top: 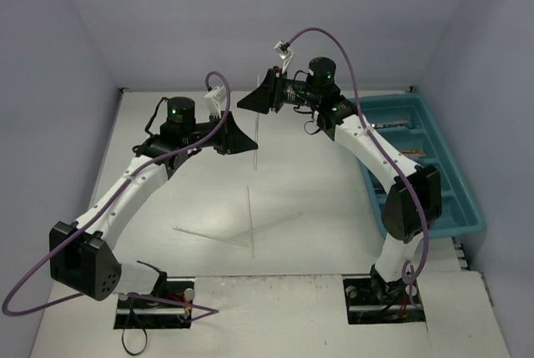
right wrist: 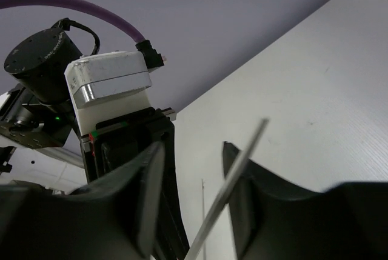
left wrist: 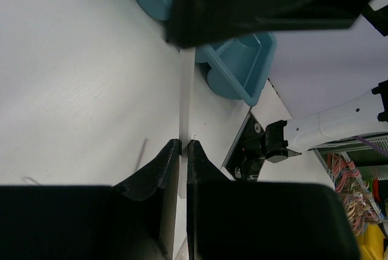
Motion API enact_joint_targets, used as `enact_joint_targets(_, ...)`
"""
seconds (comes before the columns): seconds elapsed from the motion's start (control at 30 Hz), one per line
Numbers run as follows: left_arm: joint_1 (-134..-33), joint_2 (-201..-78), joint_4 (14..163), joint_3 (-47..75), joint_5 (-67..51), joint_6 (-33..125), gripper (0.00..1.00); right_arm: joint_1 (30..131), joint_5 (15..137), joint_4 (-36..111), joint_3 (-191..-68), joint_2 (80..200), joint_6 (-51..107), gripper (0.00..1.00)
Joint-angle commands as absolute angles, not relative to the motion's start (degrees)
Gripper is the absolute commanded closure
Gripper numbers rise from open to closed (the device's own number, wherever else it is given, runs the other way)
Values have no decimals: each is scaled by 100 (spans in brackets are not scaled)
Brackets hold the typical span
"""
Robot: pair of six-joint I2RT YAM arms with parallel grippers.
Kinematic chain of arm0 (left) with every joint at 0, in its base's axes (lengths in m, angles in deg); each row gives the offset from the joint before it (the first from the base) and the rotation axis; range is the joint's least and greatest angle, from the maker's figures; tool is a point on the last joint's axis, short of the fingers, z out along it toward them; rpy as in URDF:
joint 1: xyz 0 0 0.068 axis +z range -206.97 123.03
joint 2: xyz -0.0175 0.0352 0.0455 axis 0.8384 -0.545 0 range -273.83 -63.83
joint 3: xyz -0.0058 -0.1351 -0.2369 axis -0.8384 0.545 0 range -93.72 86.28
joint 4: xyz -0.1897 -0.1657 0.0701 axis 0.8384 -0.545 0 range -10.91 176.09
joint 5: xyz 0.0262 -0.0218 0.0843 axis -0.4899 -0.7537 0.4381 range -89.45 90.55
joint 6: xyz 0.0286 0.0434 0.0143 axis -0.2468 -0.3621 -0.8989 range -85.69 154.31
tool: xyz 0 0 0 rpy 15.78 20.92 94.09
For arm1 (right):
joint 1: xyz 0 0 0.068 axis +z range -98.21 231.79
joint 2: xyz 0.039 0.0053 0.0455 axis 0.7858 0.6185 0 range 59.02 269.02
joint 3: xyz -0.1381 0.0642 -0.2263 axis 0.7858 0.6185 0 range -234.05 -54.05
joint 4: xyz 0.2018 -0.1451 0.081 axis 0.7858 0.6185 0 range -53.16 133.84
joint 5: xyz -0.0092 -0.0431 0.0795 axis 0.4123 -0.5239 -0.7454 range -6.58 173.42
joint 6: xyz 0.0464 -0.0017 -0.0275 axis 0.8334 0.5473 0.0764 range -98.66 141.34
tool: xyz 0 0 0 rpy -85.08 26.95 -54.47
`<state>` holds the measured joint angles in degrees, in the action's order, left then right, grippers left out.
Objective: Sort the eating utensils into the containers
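Note:
A thin white stick [top: 256, 158] hangs upright above the table's middle, between both grippers. My left gripper [top: 250, 143] is shut on it; in the left wrist view the fingertips [left wrist: 172, 148] pinch the stick [left wrist: 186, 96] near its lower end. My right gripper [top: 249, 106] stands open around the stick's upper part. In the right wrist view the stick [right wrist: 233, 184] leans against the right finger [right wrist: 242, 193], with a wide gap to the left finger. The teal tray [top: 455, 199] with long compartments lies at the right and holds a few utensils [top: 392, 124].
Three more thin white sticks [top: 250, 212] [top: 209, 234] [top: 279, 223] lie crossed on the white table in front of the grippers. One of them [left wrist: 141, 154] shows in the left wrist view. Grey walls close the back and sides. The tray's corner [left wrist: 242, 66] sits to the right of the right gripper.

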<state>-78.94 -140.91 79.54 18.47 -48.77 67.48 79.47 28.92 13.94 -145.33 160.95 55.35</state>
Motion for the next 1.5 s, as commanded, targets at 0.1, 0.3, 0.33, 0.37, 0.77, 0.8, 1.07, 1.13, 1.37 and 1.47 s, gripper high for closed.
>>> enact_joint_targets(0.1, -7890, -13825, 8255, 1526, -5038, 6584, 100, 7939, 2655, 812, -14745, 16025, 5663, 68)
enact_joint_targets(0.3, -7875, -13801, 8240, 1491, -4988, 6516, 100, 7911, 2566, 913, -14447, 15858, 5597, 59)
enact_joint_targets(0.33, -7869, -13801, 8240, 1491, -4982, 6516, 100, 7904, 2559, 957, -14415, 15827, 5572, 59)
enact_joint_targets(0.37, -7858, -13801, 8230, 1481, -4976, 6506, 100, 7873, 2554, 995, -14341, 15810, 5560, 58)
enact_joint_targets(0.77, -7780, -13793, 8018, 1416, -4956, 6303, 100, 7537, 2353, 1480, -13968, 15575, 5243, 67)
enact_joint_targets(0.8, -7780, -13798, 8008, 1430, -4961, 6293, 100, 7513, 2339, 1490, -13977, 15561, 5233, 69)
enact_joint_targets(1.07, -7780, -13835, 7945, 1432, -4879, 6278, 100, 7531, 2259, 1496, -14094, 15563, 5381, 55)
enact_joint_targets(1.13, -7780, -13850, 7921, 1443, -4780, 6327, 100, 7596, 2267, 1495, -14111, 15520, 5413, 53)
enact_joint_targets(1.37, -7469, -13775, 8473, 1708, -4574, 7006, 100, 7684, 2330, 1486, -14072, 15394, 5497, 56)
enact_joint_targets(1.47, -7359, -13774, 8651, 1758, -4556, 7218, 100, 7684, 2336, 1472, -14094, 15406, 5666, 57)
